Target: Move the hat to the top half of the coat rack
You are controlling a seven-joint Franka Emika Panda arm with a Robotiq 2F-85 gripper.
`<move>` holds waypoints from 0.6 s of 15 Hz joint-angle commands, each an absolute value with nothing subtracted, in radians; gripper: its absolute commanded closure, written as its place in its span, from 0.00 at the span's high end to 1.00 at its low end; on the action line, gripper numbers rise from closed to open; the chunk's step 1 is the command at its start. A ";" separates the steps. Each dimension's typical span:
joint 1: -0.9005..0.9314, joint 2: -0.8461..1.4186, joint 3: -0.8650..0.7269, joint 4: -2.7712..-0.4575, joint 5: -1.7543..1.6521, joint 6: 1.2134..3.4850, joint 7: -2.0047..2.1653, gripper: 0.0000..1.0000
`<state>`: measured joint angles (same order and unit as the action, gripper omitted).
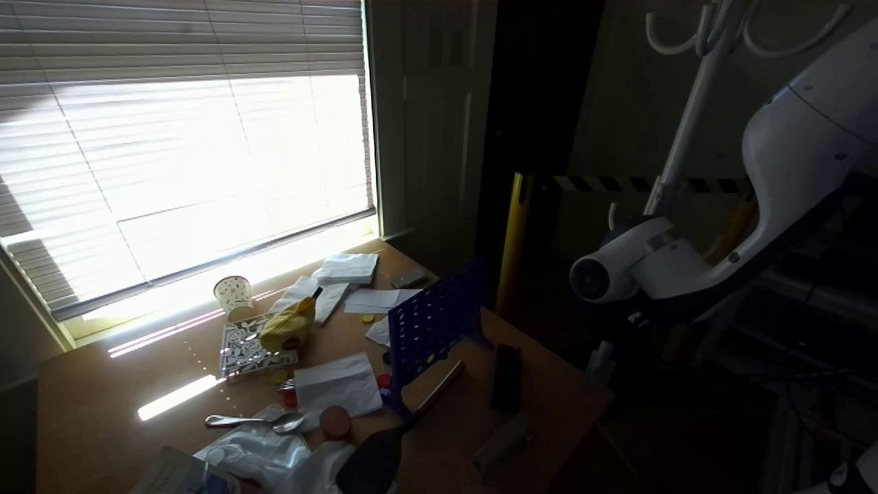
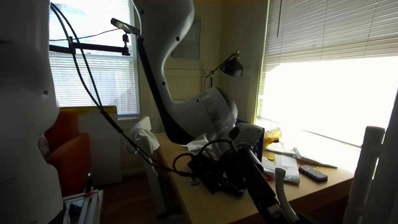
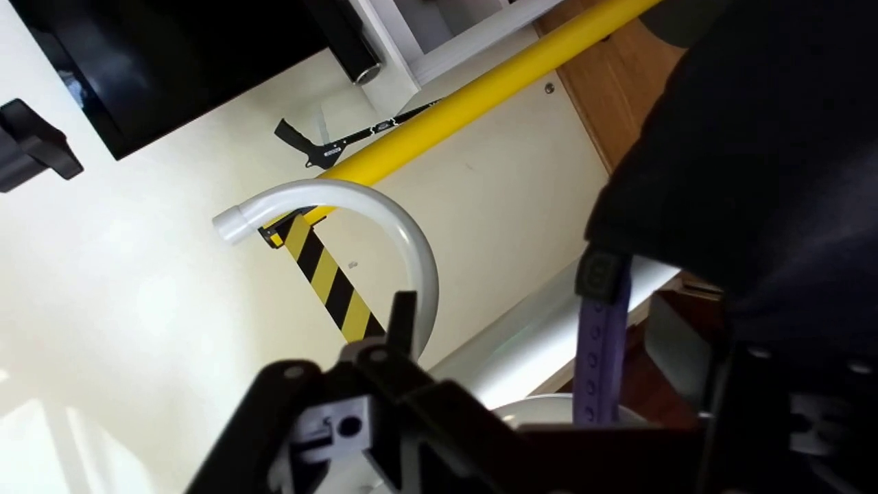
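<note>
In the wrist view the dark hat (image 3: 775, 171) fills the right side and covers most of the right finger. Its purple strap (image 3: 598, 363) hangs between my fingers. My gripper (image 3: 542, 336) is open; the left finger stands apart from the strap. The left fingertip overlaps a curved hook of the white coat rack (image 3: 521, 343) in the picture. In an exterior view the rack's pole and upper hooks (image 1: 693, 116) rise behind the arm. In an exterior view my gripper (image 2: 270, 205) points down beside a lower hook (image 2: 281, 183). The hat is hard to make out in both exterior views.
A yellow post (image 1: 513, 237) with a striped belt (image 1: 610, 183) stands by the rack; the post (image 3: 439, 130) also shows in the wrist view. A wooden table (image 1: 549, 405) holds a blue game frame (image 1: 435, 322), papers and utensils. A window is behind the table.
</note>
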<state>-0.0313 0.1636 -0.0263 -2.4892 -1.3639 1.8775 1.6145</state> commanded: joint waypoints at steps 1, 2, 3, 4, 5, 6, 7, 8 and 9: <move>-0.037 0.196 -0.031 -2.469 -1.408 1.877 1.665 0.64; -0.038 0.198 -0.031 -2.467 -1.410 1.878 1.669 0.61; -0.039 0.200 -0.031 -2.466 -1.411 1.880 1.673 0.52; -0.040 0.203 -0.032 -2.465 -1.412 1.881 1.678 0.48; -0.041 0.205 -0.032 -2.466 -1.416 1.883 1.685 0.41; -0.042 0.208 -0.032 -2.466 -1.419 1.884 1.688 0.37; -0.043 0.211 -0.032 -2.464 -1.420 1.884 1.692 0.32; -0.043 0.213 -0.031 -2.464 -1.421 1.884 1.694 0.24; -0.043 0.213 -0.031 -2.464 -1.420 1.884 1.694 0.17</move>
<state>-0.0367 0.1851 -0.0274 -2.4808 -1.3892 1.8774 1.6614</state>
